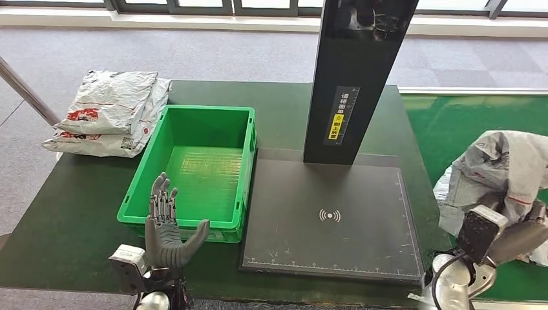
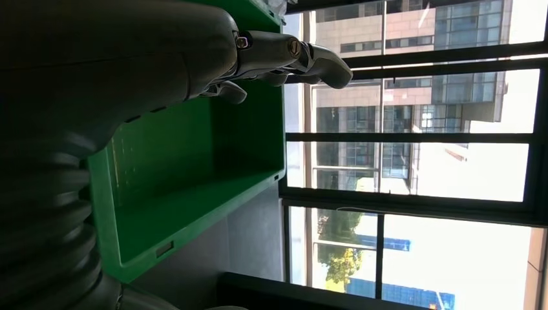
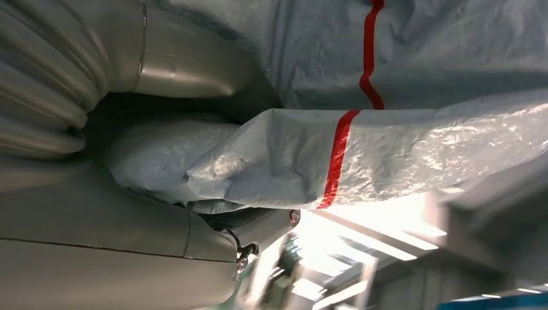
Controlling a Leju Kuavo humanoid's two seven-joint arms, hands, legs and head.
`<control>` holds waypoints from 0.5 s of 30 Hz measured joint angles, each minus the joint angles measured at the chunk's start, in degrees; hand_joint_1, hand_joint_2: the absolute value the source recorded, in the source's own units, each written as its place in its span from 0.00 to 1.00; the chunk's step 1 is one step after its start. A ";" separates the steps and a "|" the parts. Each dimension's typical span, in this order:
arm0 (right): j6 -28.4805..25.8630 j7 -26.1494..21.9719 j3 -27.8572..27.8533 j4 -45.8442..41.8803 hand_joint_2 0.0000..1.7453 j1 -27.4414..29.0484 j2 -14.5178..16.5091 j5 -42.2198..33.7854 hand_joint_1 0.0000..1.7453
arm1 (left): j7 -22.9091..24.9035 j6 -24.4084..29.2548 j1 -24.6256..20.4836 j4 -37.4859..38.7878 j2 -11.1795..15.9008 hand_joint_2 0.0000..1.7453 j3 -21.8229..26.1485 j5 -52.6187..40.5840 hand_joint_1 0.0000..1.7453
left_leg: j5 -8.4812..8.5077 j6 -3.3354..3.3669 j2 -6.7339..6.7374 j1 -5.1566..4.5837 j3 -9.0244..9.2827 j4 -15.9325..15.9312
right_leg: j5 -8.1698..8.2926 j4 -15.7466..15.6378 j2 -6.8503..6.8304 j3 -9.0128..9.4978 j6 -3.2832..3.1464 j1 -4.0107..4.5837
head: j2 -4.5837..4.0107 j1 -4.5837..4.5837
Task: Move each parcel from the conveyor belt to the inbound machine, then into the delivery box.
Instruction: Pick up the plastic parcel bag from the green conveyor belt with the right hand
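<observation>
A grey plastic parcel (image 1: pixel 501 171) with red stripes is lifted above the green conveyor belt (image 1: pixel 446 123) at the right, and my right hand (image 1: pixel 526 223) grips it from below. Up close, the thumb and fingers (image 3: pixel 194 71) clamp the crumpled parcel (image 3: pixel 400 148). My left hand (image 1: pixel 165 236) stands upright and open, fingers apart, at the near edge of the empty green delivery box (image 1: pixel 240 132). The same hand (image 2: pixel 278 55) appears beside the green box (image 2: pixel 187 168) in the left wrist view. The inbound machine's dark scan plate (image 1: pixel 329 213) lies bare between box and belt.
Two grey parcels (image 1: pixel 110 113) are stacked at the table's far left corner. The machine's black post (image 1: pixel 352 77) rises behind the scan plate. A slanted metal pole (image 1: pixel 26 90) stands off the table's left side. Grey carpet lies beyond the table.
</observation>
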 joint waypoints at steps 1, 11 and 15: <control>-0.02 -0.01 2.47 -3.03 1.00 1.28 0.49 -0.41 1.00 | 0.00 0.02 -0.01 0.07 0.00 1.00 -0.01 0.02 0.00 | -0.01 0.00 0.01 0.00 0.00 0.00 | -0.01 0.00 0.01 0.00 0.00 0.00 | 0.00 -0.01; 8.20 1.63 17.60 -14.73 1.00 7.41 0.63 -6.97 1.00 | 0.00 -0.31 -0.07 0.29 0.02 1.00 -0.01 0.15 0.00 | -0.04 -0.01 0.09 0.01 0.03 -0.01 | -0.03 0.00 0.07 0.03 -0.03 0.00 | 0.00 -0.01; 20.14 7.77 22.28 -10.07 1.00 7.64 -1.11 -1.48 1.00 | 0.00 -1.14 -0.06 0.24 0.04 1.00 -0.01 0.01 0.00 | -0.02 0.01 0.08 0.01 0.04 0.00 | -0.02 0.00 0.04 0.06 -0.02 0.01 | 0.01 0.00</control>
